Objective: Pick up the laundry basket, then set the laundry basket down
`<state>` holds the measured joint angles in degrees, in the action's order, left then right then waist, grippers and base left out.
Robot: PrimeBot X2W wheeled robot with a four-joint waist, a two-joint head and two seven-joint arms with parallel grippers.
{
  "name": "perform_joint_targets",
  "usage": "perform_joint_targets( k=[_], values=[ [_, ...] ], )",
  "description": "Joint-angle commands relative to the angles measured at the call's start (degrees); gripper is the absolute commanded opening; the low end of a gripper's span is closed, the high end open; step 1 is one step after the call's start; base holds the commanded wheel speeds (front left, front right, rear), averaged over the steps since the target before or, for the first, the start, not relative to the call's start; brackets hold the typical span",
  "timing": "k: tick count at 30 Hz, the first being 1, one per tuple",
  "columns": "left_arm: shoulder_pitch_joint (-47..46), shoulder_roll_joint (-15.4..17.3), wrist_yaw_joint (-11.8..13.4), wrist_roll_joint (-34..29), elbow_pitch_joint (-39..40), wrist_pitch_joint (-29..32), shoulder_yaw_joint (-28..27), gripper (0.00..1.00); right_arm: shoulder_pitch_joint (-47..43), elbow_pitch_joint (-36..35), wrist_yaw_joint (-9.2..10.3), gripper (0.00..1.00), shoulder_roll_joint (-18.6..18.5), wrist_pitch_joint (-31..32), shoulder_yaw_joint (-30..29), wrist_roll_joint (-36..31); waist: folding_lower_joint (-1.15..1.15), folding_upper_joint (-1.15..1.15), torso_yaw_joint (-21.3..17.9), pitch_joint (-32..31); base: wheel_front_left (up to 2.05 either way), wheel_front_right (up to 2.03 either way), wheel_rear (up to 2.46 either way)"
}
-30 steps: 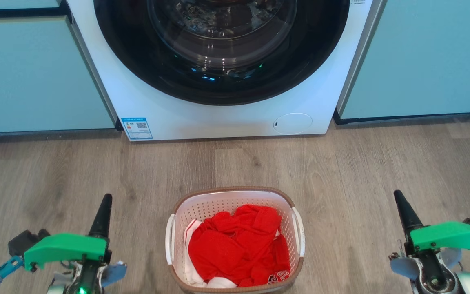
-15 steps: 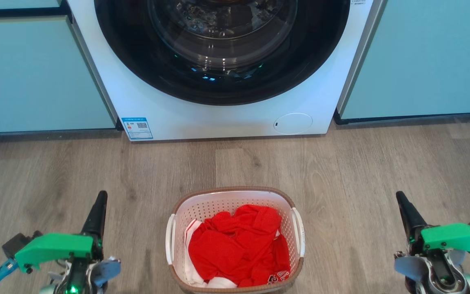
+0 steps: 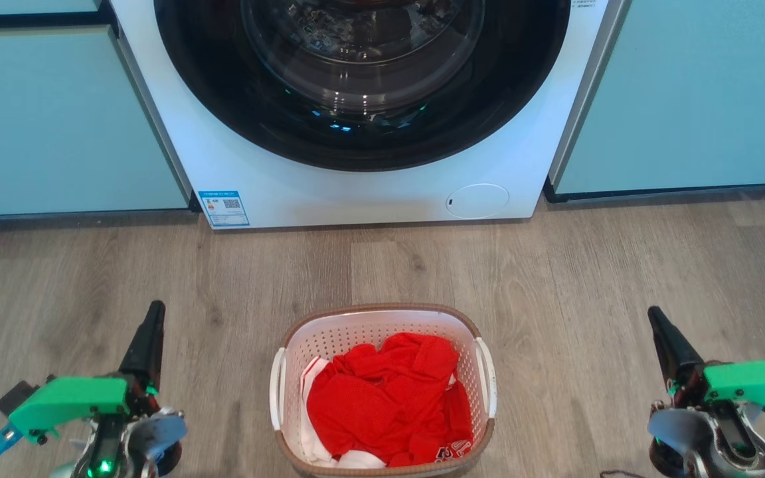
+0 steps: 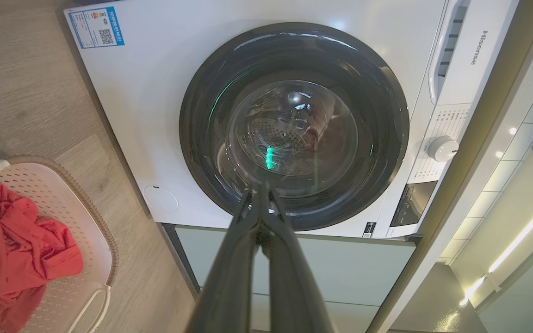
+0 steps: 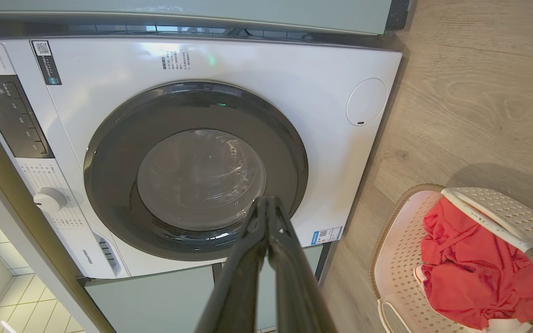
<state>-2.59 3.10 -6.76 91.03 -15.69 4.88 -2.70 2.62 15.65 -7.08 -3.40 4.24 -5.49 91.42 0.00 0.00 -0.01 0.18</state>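
The basket [image 3: 382, 308] is sitting upright on the floor [image 3: 555, 279], a little way in front of the washer [image 3: 356, 192] and midway between the two arms. Red clothes [image 3: 389, 398] are filling most of it. Its near edge is running off the bottom of the head view.

The left hand [image 3: 155, 311] is hovering well to the basket's left and the right hand [image 3: 655, 315] well to its right, neither touching it. In each wrist view the fingers [image 4: 234, 263] are lying pressed together to the tip, with no gap, and the right arm's fingers [image 5: 232, 277] are doing the same. Both hands are gripping nothing.

This is fitting two stages alike: a basket waiting to be lifted, or one already put back down with the hands drawn clear.

Either way, the risks are coming from the basket itself. It is looking light and is standing loose on smooth boards, so an arm sweeping inward could shove or spin it. The side handles [image 3: 277, 388] are thin white loops lying close against the walls. Long dark fingers that are meeting at the tips could not get around one, and would probably skid off the plastic. A pull on one handle alone, or two arms rising unevenly, would likely tilt it and spill the clothes.
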Motion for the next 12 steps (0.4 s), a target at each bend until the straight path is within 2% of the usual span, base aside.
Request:
perform_joint_targets(
  k=[1,12],
  values=[
    [-3.5,0.6,-0.7,1.6,1.7,0.6,-2.6,0.00,3.4,-1.7,-0.41,0.00,-0.7,0.7,0.8,1.7,0.00,0.00,0.0,0.0,0.00,0.00,0.00],
    [-3.5,0.5,-0.7,1.9,1.7,0.8,-2.9,0.00,3.4,-1.7,-0.41,0.00,-0.6,1.1,0.5,2.0,0.00,0.00,0.0,0.0,0.00,0.00,0.00]
  ],
)
